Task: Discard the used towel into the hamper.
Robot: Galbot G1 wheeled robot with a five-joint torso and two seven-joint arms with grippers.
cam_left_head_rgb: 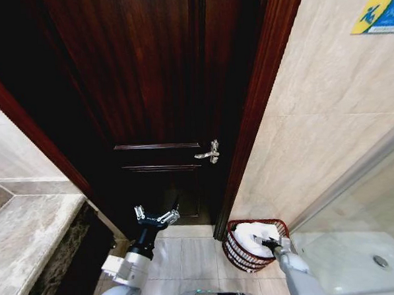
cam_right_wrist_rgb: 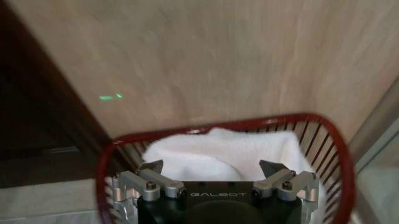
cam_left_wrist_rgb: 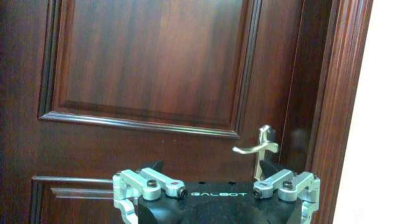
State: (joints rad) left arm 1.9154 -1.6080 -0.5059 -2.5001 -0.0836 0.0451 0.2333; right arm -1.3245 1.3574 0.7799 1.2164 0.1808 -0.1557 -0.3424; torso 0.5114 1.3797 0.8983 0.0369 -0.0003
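Observation:
The hamper [cam_left_head_rgb: 236,252], a round red-brown wire basket, stands on the floor at the foot of the tiled wall, right of the door frame. A white towel [cam_left_head_rgb: 252,234] lies bunched inside it. My right gripper [cam_left_head_rgb: 262,239] hovers over the hamper's near rim, open and holding nothing. In the right wrist view the towel [cam_right_wrist_rgb: 218,149] lies just past the open right gripper [cam_right_wrist_rgb: 212,167], inside the hamper's rim [cam_right_wrist_rgb: 262,122]. My left gripper [cam_left_head_rgb: 156,218] is open and held up facing the dark wooden door; the left wrist view shows the left gripper [cam_left_wrist_rgb: 213,168] empty.
The dark wooden door [cam_left_head_rgb: 154,90] with a silver lever handle [cam_left_head_rgb: 209,152] is shut ahead. A marble counter [cam_left_head_rgb: 23,236] is on the left, a glass shower screen and white tray [cam_left_head_rgb: 361,258] on the right. Tiled floor [cam_left_head_rgb: 196,256] lies between them.

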